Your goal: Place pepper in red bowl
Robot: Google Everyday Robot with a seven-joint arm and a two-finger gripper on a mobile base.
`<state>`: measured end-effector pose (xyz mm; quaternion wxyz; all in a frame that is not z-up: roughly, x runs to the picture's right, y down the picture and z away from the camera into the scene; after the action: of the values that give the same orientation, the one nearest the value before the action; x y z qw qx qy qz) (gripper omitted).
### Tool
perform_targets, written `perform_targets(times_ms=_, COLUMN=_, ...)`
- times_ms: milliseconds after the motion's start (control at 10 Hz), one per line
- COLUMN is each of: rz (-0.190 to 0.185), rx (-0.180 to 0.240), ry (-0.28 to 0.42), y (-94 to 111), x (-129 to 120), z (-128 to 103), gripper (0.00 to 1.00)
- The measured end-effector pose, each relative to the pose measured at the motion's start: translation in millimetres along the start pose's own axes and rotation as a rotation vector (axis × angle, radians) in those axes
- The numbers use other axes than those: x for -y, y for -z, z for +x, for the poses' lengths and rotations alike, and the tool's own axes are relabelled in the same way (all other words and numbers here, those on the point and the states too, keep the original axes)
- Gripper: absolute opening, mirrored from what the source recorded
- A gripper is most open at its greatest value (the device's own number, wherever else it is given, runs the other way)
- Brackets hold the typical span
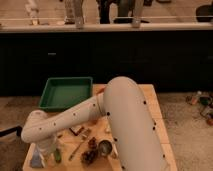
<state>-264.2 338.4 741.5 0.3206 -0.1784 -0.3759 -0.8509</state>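
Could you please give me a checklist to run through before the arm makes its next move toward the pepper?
1. Jaws ready: ok. The gripper is open and hangs low over the front-left corner of the table.
2. Target found: ok. The pepper lies just right of the gripper and is not yet grasped.
3. Sight of the red bowl: not ok. Only an orange-red edge shows behind the arm, right of the green tray.
4. Bowl empty: cannot tell, because the arm hides it.
5. Room around the pepper: cannot tell. Small things lie close by.
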Motion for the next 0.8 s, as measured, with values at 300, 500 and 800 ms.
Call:
perform_targets(times_ms=300, rz=-0.007, rx=0.009, ry=0.02, y=-2.6, x=0.2, z=1.3, gripper=0.8)
perform_targets(times_ms=500, rz=0.0, rx=0.005, ry=0.037, y=-2.9, x=1.7, z=2.0, gripper=0.8)
perform_targets(times_ms=800, rz=0.024, rx=-0.026, ry=0.058, y=0.1, x=5.2, z=2.9, gripper=0.61)
